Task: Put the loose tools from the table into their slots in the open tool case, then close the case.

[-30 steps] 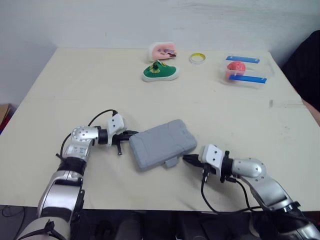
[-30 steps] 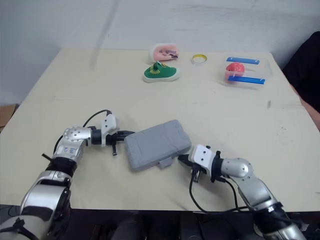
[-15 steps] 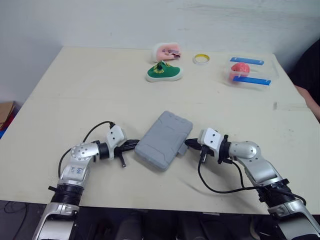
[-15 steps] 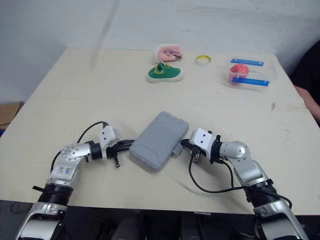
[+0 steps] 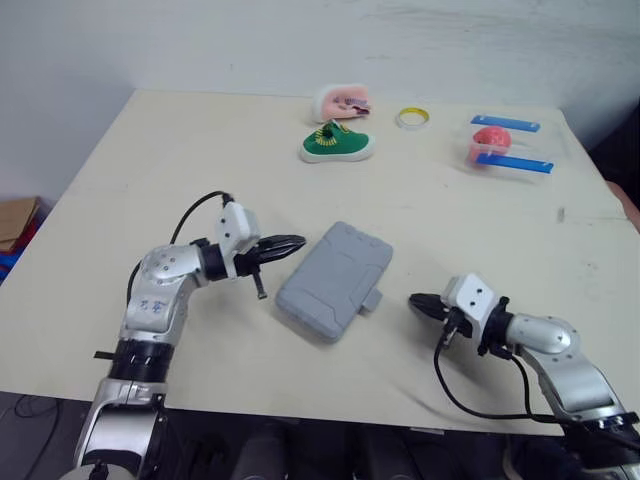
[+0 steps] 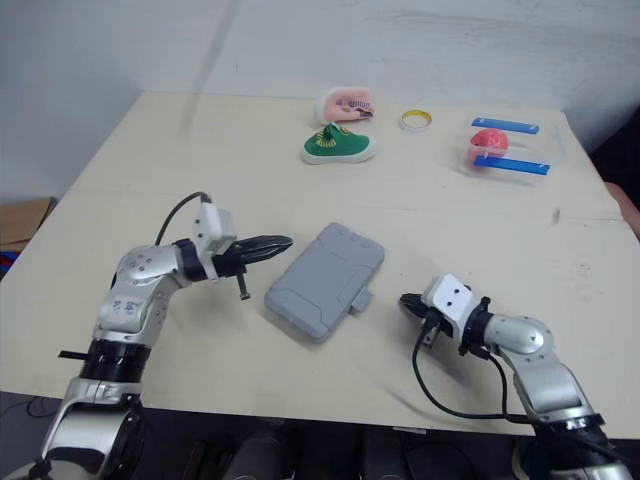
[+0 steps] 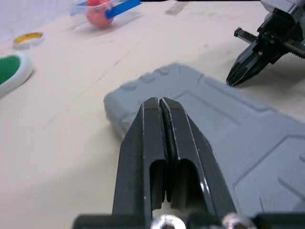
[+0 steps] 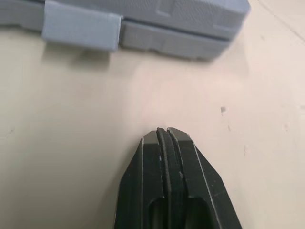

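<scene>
The tool case (image 5: 335,279) lies flat and lid-down in the middle of the tabletop (image 5: 200,150), turned at a slant. Its latch tab (image 5: 371,300) juts from the edge that faces my right side. My left hand (image 5: 298,241) hangs just beside the case's far corner, fingers pressed together and holding nothing. My right hand (image 5: 415,300) sits low near the latch edge but apart from it, fingers likewise together and empty.

My worry is the latch. From the right wrist view the tab sticks out from the side wall, and I cannot tell whether it has actually clicked home. If I call this finished and it hasn't, the lid may spring open at the first lift.

Pressing the tab has its own risk. The case is light-looking plastic on a smooth top. A push from the right with no brace on the other side would likely spin or skid it toward the left hand. Closed fingertips could also slip off the tab's edge and jab the tabletop.
</scene>
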Available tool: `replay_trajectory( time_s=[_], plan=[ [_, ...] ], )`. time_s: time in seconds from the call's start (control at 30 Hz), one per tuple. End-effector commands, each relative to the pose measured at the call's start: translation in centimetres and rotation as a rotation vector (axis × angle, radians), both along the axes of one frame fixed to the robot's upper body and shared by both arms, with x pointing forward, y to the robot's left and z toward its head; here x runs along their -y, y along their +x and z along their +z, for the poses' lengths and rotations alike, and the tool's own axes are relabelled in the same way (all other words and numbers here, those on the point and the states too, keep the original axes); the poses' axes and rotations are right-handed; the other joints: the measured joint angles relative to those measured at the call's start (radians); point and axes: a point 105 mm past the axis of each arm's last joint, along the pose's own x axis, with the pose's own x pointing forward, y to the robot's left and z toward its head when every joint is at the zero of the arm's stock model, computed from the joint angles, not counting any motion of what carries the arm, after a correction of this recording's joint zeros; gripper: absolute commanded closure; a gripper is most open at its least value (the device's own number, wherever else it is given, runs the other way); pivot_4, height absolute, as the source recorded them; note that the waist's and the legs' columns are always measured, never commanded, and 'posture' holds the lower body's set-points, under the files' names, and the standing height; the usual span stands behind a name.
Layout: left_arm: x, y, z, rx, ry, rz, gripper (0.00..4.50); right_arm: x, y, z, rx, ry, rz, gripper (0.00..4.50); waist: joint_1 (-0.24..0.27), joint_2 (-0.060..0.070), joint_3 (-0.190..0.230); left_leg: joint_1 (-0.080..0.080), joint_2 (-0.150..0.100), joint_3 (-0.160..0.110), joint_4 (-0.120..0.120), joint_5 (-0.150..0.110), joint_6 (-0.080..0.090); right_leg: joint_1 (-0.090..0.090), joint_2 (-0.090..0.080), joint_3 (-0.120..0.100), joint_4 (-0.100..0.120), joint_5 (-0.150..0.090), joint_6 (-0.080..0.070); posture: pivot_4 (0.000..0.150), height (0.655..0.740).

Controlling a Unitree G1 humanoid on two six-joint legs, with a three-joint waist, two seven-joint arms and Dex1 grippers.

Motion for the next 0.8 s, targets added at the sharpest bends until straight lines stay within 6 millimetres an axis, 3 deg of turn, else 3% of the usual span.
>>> replay_trajectory(
  time_s=[0.03, 0.3, 0.43, 0.8],
  plan=[
    [4.5, 0.2, -1.0, -0.011, 0.098, -0.116, 4.49, -2.9, -1.2, 2.8, 0.056, 0.07, 0.077, 4.43, -0.002, 0.0, 0.0, 0.0, 0.001, 0.001, 0.0, 0.0, 0.0, 0.0, 0.001, 0.001, 0.0, 0.0, 0.0, 0.15, 0.74],
    [7.0, 0.9, -4.6, -0.08, 0.31, -0.125, 4.49, -4.9, -1.0, 2.5, 0.03, 0.076, 0.071, 4.43, -0.004, 0.0, 0.0, 0.0, 0.002, 0.002, -0.001, 0.001, -0.002, -0.002, 0.003, 0.002, 0.001, 0.0, 0.0, 0.15, 0.74],
    [6.5, 0.8, -6.0, -0.109, 0.36, -0.1, 4.49, -5.7, -0.8, 2.4, 0.03, 0.081, 0.076, 4.43, -0.002, 0.001, 0.0, 0.0, 0.001, 0.001, -0.001, 0.001, -0.002, -0.001, 0.002, 0.003, 0.0, 0.0, 0.0, 0.15, 0.74],
    [5.8, 0.0, -7.5, -0.162, 0.383, -0.089, 4.49, -6.6, 0.0, 1.3, 0.009, 0.054, 0.085, 4.43, -0.003, 0.001, 0.0, 0.002, 0.001, 0.001, -0.001, 0.001, -0.002, 0.0, 0.002, 0.003, 0.0, 0.0, 0.0, 0.15, 0.74]
  ],
)
